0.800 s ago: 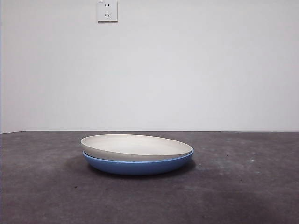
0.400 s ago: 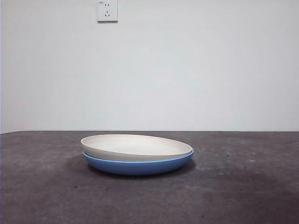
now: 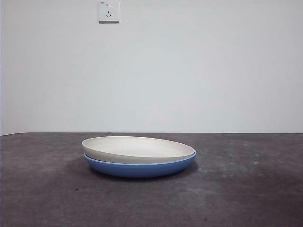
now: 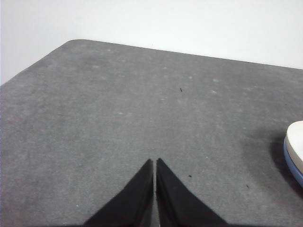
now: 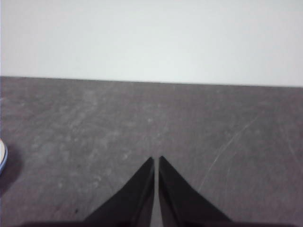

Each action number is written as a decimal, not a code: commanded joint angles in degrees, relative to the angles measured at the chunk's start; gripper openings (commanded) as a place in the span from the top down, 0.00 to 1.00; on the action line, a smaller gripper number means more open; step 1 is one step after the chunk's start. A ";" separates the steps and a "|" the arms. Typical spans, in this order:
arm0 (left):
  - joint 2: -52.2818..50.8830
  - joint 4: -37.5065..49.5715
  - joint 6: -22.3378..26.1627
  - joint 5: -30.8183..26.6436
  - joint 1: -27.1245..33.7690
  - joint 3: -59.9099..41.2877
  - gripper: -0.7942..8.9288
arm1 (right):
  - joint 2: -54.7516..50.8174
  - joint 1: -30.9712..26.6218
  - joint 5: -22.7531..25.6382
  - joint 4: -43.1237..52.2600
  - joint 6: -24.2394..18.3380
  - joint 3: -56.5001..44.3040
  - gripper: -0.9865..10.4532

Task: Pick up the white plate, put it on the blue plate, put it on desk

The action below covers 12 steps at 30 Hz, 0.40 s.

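— On the dark grey surface [image 3: 246,189], mid-way across, the white plate [image 3: 137,148] sits nested in the blue plate [image 3: 139,169], tipped a little so its far-right rim rides lower. Which arm is closer?

— Hard to call. The left end effector [image 4: 155,163] hovers over bare surface with its jaws pressed together, holding nothing; the stack shows only as a sliver of cream and blue at the edge of the left wrist view, off to the arm's right side.

— And the other one?

— The right end effector [image 5: 156,161] is likewise closed and empty, and only a tiny piece of rim shows in its view, off to its left. So the plates lie between the two arms, each well apart from them.

— Any long axis to line up with?

— None; they are round. I judge either arm would need to swing inward and part its jaws to take the rim, the left perhaps slightly nearer, since more of the stack shows in its view.
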 commanded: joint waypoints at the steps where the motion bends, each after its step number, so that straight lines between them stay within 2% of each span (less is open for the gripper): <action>1: -0.11 -0.35 -0.17 0.33 -0.09 -1.18 0.91 | -0.09 0.04 0.09 -3.06 1.16 -0.31 0.90; 4: -0.11 -0.35 -0.17 0.33 -0.09 -1.18 0.91 | -0.09 0.02 0.09 -7.69 1.03 -0.31 0.90; 12: -0.11 -0.33 -0.17 0.33 -0.09 -1.18 0.91 | -0.09 0.02 0.04 -6.54 1.14 -0.28 0.90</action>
